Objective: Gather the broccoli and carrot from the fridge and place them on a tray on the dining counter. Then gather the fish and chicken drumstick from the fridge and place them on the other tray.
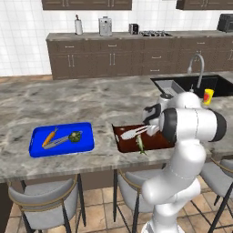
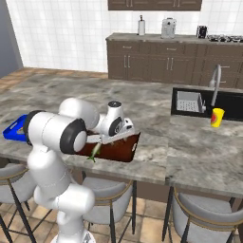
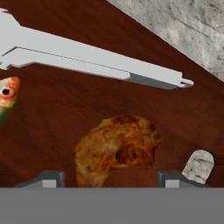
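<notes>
The gripper [image 3: 108,178] hangs low over the dark red tray [image 3: 65,113], its fingers spread wide to either side of the chicken drumstick [image 3: 116,148] lying on the tray. Beyond it lie the fish [image 3: 6,96] and a pair of grey tongs [image 3: 87,59]. Farther left on the dining counter [image 1: 91,102], the blue tray [image 1: 61,140] holds the carrot [image 1: 49,136] and broccoli [image 1: 75,136].

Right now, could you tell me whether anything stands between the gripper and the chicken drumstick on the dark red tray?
Nothing visible does. The chicken drumstick lies on the dark red tray directly ahead of the gripper; the tongs and fish lie beyond it and to the side.
</notes>
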